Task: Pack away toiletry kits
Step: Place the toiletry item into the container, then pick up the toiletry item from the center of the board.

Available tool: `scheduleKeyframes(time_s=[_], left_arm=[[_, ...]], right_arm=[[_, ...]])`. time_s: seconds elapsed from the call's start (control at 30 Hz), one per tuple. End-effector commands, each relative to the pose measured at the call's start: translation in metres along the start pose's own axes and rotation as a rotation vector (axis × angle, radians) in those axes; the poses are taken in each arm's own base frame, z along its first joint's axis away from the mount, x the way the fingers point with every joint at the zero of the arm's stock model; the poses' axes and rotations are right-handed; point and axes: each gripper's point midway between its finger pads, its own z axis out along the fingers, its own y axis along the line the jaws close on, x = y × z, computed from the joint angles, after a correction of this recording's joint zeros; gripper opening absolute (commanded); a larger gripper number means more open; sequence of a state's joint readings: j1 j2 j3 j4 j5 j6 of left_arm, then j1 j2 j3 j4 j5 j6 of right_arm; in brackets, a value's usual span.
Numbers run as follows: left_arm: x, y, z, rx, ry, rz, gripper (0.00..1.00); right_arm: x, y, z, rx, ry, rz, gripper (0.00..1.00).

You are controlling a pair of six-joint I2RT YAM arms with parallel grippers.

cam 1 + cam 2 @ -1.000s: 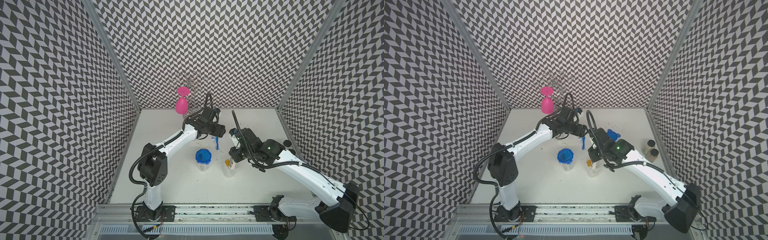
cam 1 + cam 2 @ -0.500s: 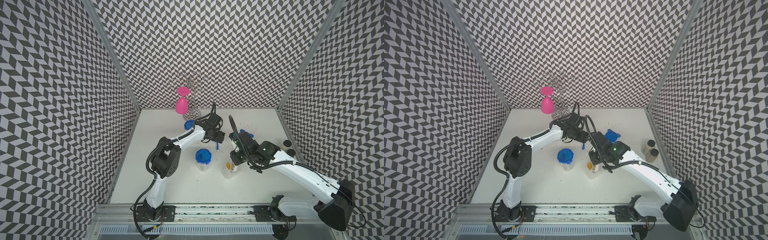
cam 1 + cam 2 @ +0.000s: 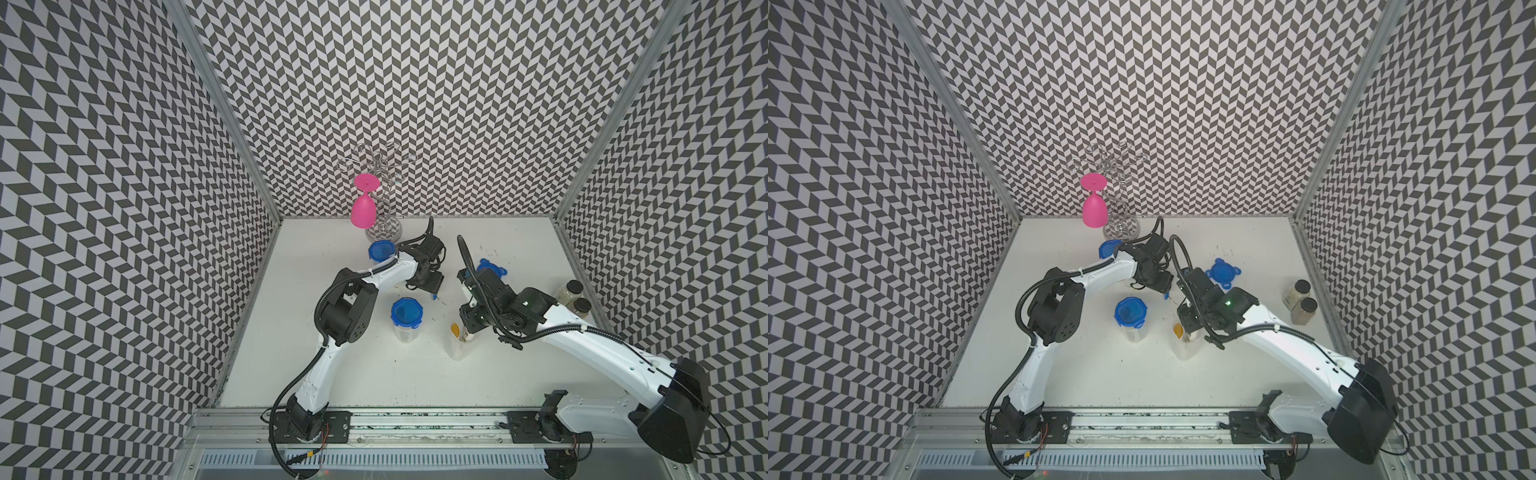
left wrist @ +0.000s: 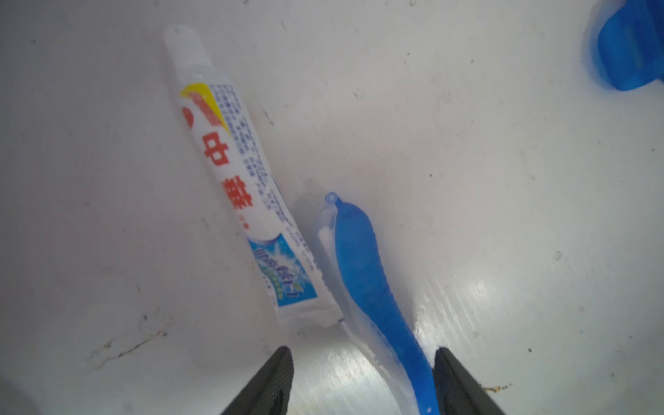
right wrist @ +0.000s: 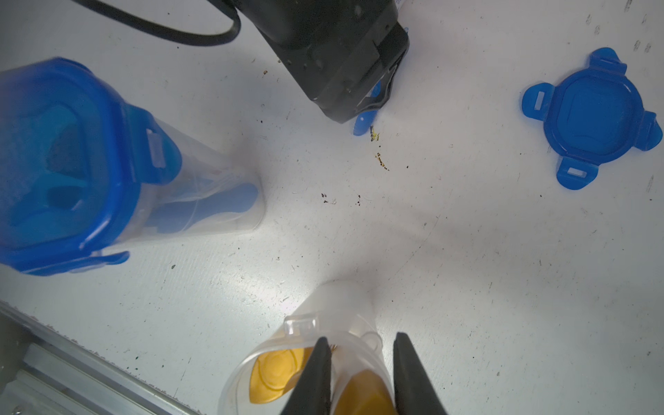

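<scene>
The likeliest slip is at the left tool point(image 4: 361, 350). The brush point(image 4: 359, 258) lies flat on the desk point(image 4: 503, 179) between its jaws, thin and slick, so a squeeze could catch only an edge and send it skidding or spinning out. The grip falls well short of the handle's end, with the head back behind the tips. Lifted from there, the brush may droop or swing. The tube point(image 4: 233, 172) lies just ahead of the tool, its crimped end touching or nearly touching the brush, and could be nipped or dragged along.

The right tool point(image 5: 361, 337) sits at the mouth of the open jar point(image 5: 341, 298). A bottle point(image 5: 276, 373) already stands inside, so anything pushed in beside it could jam or tilt the light jar. The two tools work near each other, and a wide swing might knock arm against arm.

Left tool: jaws spread, one on each side of the brush handle with a gap on both sides, holding nothing. Right tool: jaws drawn close on what looks like a yellow cap point(image 5: 359, 391). I cannot tell whether the jar wall is pinched too. The loose lid point(image 5: 593, 115) lies well off to one side of it, and the shut jar point(image 5: 72, 161) stands off to the other.
</scene>
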State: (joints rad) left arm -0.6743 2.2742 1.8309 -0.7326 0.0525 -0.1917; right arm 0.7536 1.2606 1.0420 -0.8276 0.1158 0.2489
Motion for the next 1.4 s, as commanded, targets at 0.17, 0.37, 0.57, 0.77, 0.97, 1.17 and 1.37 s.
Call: scheduleKeyframes(time_s=[0.17,0.37,0.57,0.77,0.97,1.17,1.37], left_arm=[[0.014,0.005,0.018,-0.055,0.054,0.033,0.52],[0.02,0.007,0.025,-0.065,0.065,0.032,0.43],[0.027,0.005,0.028,-0.043,0.077,0.034,0.25],[0.015,0.005,0.015,-0.01,0.037,0.01,0.07],[-0.004,0.007,-0.018,0.015,-0.04,-0.002,0.0],[-0.019,-0.003,-0.066,0.074,-0.178,0.044,0.0],[-0.03,-0.017,-0.12,0.133,-0.384,0.122,0.0]], right_arm=[[-0.01,0.008,-0.005,-0.026,-0.065,-0.004,0.3],[-0.012,0.01,-0.008,-0.035,-0.082,-0.007,0.34],[-0.022,0.013,-0.018,-0.057,-0.13,-0.002,0.34],[-0.042,0.018,-0.043,-0.123,-0.291,0.034,0.36],[-0.054,0.007,-0.064,-0.174,-0.36,0.123,0.4],[-0.065,-0.026,-0.077,-0.235,-0.379,0.297,0.45],[-0.077,-0.028,-0.079,-0.39,-0.364,0.396,0.66]])
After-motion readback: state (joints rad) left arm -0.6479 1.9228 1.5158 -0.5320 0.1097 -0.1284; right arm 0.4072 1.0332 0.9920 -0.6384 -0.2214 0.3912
